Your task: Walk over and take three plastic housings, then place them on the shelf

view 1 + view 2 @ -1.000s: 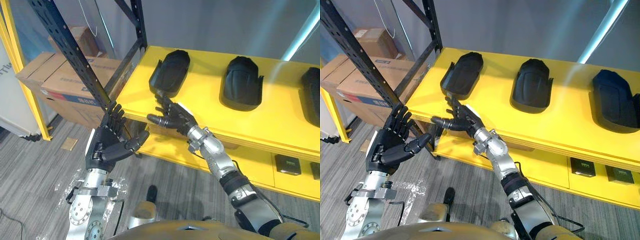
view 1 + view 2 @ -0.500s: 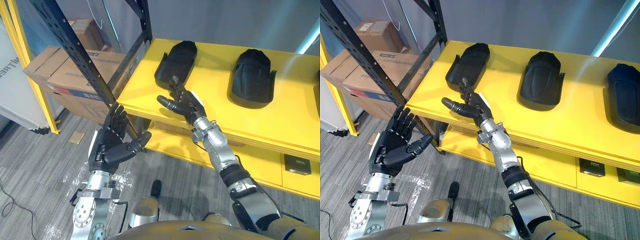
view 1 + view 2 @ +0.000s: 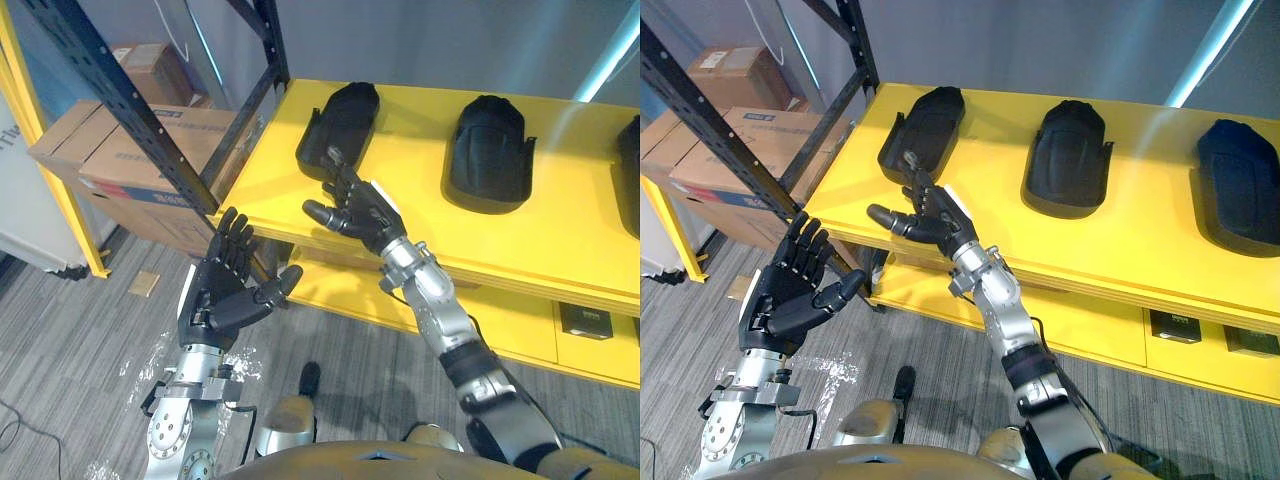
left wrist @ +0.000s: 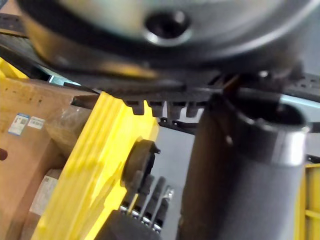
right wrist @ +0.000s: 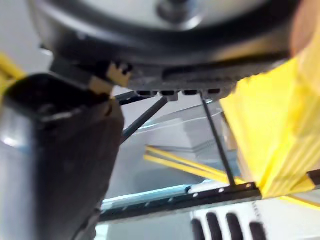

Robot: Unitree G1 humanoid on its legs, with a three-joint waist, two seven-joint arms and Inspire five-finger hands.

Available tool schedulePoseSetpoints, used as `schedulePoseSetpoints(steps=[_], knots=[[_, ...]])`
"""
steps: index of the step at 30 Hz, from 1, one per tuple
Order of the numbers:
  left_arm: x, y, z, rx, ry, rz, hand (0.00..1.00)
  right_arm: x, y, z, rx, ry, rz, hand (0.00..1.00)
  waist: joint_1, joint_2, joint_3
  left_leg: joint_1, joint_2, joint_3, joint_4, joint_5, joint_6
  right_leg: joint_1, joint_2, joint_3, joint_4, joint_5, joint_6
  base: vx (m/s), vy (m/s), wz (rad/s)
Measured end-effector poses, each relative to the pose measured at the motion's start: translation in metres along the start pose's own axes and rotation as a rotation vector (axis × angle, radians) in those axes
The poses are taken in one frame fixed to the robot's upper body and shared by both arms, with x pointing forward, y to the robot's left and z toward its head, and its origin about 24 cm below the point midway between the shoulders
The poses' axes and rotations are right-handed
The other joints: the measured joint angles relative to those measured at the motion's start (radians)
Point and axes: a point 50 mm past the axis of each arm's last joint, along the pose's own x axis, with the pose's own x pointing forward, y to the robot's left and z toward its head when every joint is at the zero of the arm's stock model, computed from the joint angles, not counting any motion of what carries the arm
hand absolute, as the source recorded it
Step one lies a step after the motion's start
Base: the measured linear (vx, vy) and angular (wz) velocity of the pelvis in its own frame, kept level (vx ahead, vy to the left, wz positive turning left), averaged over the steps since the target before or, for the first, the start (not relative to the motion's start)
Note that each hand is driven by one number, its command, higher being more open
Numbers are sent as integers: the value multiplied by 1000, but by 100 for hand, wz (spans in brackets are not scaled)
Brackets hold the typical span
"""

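Observation:
Three black plastic housings lie on the yellow shelf [image 3: 560, 245]: one at the left [image 3: 338, 126], one in the middle [image 3: 487, 152], one at the right [image 3: 1237, 193]. My right hand [image 3: 362, 211] is open over the shelf's front left part, fingers straight and spread just short of the left housing, holding nothing. My left hand [image 3: 222, 292] is held out open near the shelf's front left corner, fingers spread, nothing in it.
A black perforated rack post [image 3: 120, 100] slants down at the left, just beyond my left hand. Cardboard boxes [image 3: 140, 170] stand behind it. A yellow upright [image 3: 45, 150] runs along the far left. A lower yellow shelf [image 3: 1100, 330] carries small dark boxes [image 3: 1173, 326].
The whole picture has shifted, so the camera moved. My right hand stays open by the left housing's near end; the left hand keeps its open pose.

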Motion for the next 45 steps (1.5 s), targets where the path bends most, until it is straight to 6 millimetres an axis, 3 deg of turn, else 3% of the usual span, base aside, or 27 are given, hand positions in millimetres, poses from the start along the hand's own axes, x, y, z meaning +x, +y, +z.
schedulePoseSetpoints(steps=[2, 6, 10, 13, 16, 17, 20, 23, 25, 28, 29, 30, 32, 34, 36, 38, 42, 45], knots=[[0, 1, 1, 1, -9, 8, 100, -10, 17, 20, 4, -90, 84, 100, -20, -9, -3, 14, 1, 27, 0, -12, -4, 2, 2, 24, -14, 9, 12, 21, -17, -29], [2, 1, 3, -25, -26, 10, 100, -30, 27, 37, 37, -166, 92, 100, -45, -44, -23, 29, 12, 80, 0, -25, -14, 5, 24, 70, -69, 40, 14, 39, -16, -39], [13, -3, 8, -39, -68, -20, 100, -56, 11, 42, 18, -168, -114, 100, -73, -81, -45, 58, 21, 154, 0, -44, -19, 10, 45, 135, -131, 79, 12, 35, -7, -46], [20, -8, 12, -79, -106, -63, 100, -83, -8, 46, 8, -175, -407, 100, -87, -84, -51, 83, 34, 240, -3, -70, -24, 2, 67, 213, -183, 112, 9, -17, 20, -84], [23, -13, 12, -117, -114, -91, 100, -111, -25, 47, -74, -128, -635, 100, -132, -85, -62, 96, 40, 312, -2, -85, -29, -21, 81, 282, -214, 141, 7, 5, 19, -79], [26, -19, 11, -131, -112, -118, 100, -132, -33, 45, -109, -81, -753, 100, -160, -83, -70, 110, 43, 363, 0, -91, -33, -35, 91, 333, -231, 160, 3, 39, 32, -91], [30, -28, 10, -153, -110, -166, 100, -169, -42, 43, -139, 3, -952, 100, -219, -78, -77, 158, 61, 478, 0, -118, -52, -56, 125, 445, -254, 184, -3, 66, 18, -117], [35, -33, 9, -168, -120, -177, 100, -192, -40, 46, -167, 52, -1050, 100, -256, -70, -82, 193, 79, 577, 25, -154, -70, -82, 159, 542, -254, 194, -8, 55, -3, -127], [42, -32, 8, -176, -129, -134, 100, -208, -36, 52, -199, 78, -1100, 100, -299, -60, -87, 213, 100, 666, 79, -201, -82, -93, 188, 626, -272, 213, -9, 24, -21, -114], [52, -32, 10, -194, -159, -87, 100, -225, -30, 52, -208, 125, -1142, 100, -338, -59, -88, 221, 118, 716, 133, -244, -83, -96, 211, 690, -302, 236, -13, -25, -27, -75], [54, -32, 11, -200, -164, -80, 100, -227, -28, 51, -203, 132, -1149, 100, -338, -59, -87, 219, 119, 708, 147, -257, -78, -99, 215, 700, -303, 239, -15, -46, -30, -60], [55, -31, 13, -203, -180, -53, 100, -225, -25, 48, -182, 131, -1148, 100, -337, -58, -87, 205, 118, 647, 182, -290, -51, -106, 226, 732, -303, 244, -17, -56, -25, -70], [53, -28, 15, -207, -186, -6, 100, -215, -21, 44, -149, 118, -1082, 100, -297, -43, -87, 174, 101, 408, 257, -390, 4, -121, 261, 807, -302, 249, -37, -93, 14, -107], [47, -26, 16, -209, -185, 27, 100, -201, -18, 40, -124, 99, -1000, 100, -269, -29, -85, 149, 82, 263, 302, -443, -3, -135, 275, 829, -294, 252, -38, -98, 90, -81], [41, -26, 19, -214, -191, 33, 100, -186, -13, 36, -88, 75, -948, 100, -257, -29, -86, 129, 68, 246, 325, -453, -1, -148, 262, 826, -280, 257, -31, -62, 109, -15], [39, -28, 21, -222, -203, 18, 100, -173, -6, 32, -45, 62, -915, 100, -203, -36, -88, 118, 51, 241, 330, -444, -11, -151, 240, 815, -280, 269, -12, -48, 94, 17], [39, -29, 24, -216, -218, -14, 100, -157, 3, 24, 30, 54, -893, 100, -157, -58, -89, 81, 35, 189, 344, -435, -9, -159, 213, 765, -266, 265, -12, -24, 43, 40], [37, -31, 28, -229, -231, -27, 100, -156, 6, 22, 53, 53, -903, 100, -155, -70, -89, 81, 25, 194, 345, -432, -8, -173, 208, 756, -242, 262, -15, -10, 17, -1]])
